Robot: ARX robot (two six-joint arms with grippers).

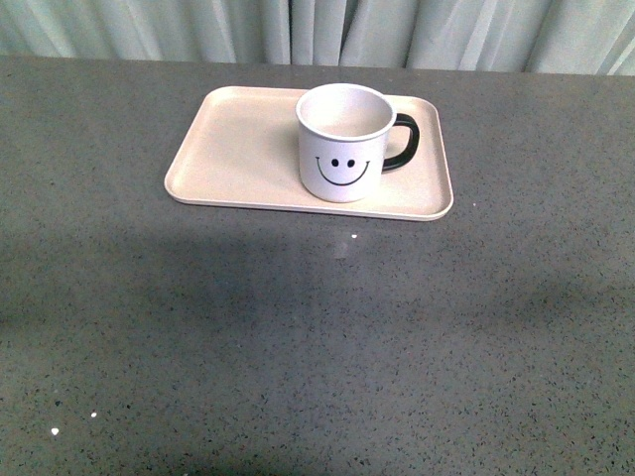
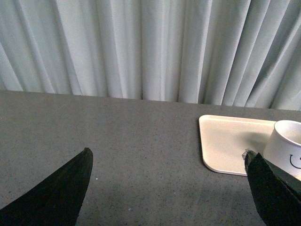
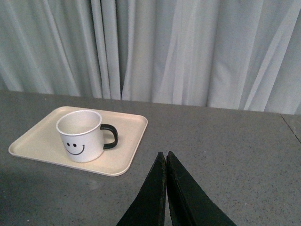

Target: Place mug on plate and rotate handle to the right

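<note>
Left pincer (image 2: 167, 162) spread wide, holding nothing; right pincer (image 3: 166, 155) pressed together, empty. Mug (image 1: 344, 143) upright on plate (image 1: 238, 149), handle (image 1: 405, 142) rightward, bare worktop (image 1: 317, 347) all round.

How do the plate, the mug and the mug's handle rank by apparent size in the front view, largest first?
1. Plate, by far the widest.
2. Mug, standing on the plate.
3. Handle, a small loop on the mug's right side.
All three sit close together, so nearness hardly skews the ranking.

A speckled dark grey stone-look tabletop (image 1: 317, 337) fills most of the frame; pleated pale grey-green curtains (image 1: 317, 30) hang across the top edge.
</note>
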